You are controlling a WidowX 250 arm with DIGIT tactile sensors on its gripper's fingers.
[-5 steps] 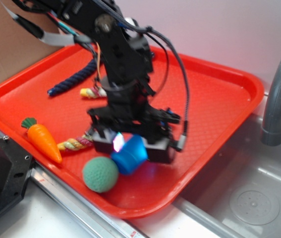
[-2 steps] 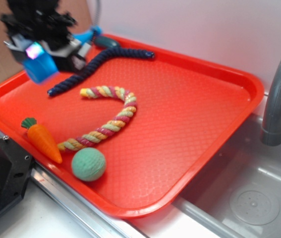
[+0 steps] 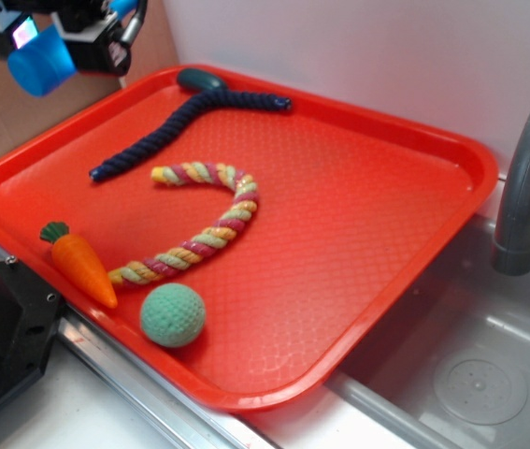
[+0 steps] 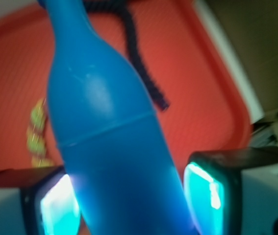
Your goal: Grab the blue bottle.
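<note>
The blue bottle (image 3: 42, 62) is held in my gripper (image 3: 48, 39), high at the top left of the exterior view, above the tray's far-left corner. In the wrist view the bottle (image 4: 107, 132) fills the middle, thick body between my two glowing pads (image 4: 202, 191), narrow neck pointing away over the red tray (image 4: 188, 88). My gripper (image 4: 129, 196) is shut on the bottle's body.
On the red tray (image 3: 377, 243) lie a dark navy rope (image 3: 176, 126), a multicoloured braided rope (image 3: 213, 220), a toy carrot (image 3: 82, 265) and a green ball (image 3: 173, 315). A grey faucet (image 3: 526, 178) and a sink (image 3: 470, 374) are at the right.
My gripper has carried the blue bottle from beside the green ball up and to the far left, off the tray surface. The ball has shifted slightly.
</note>
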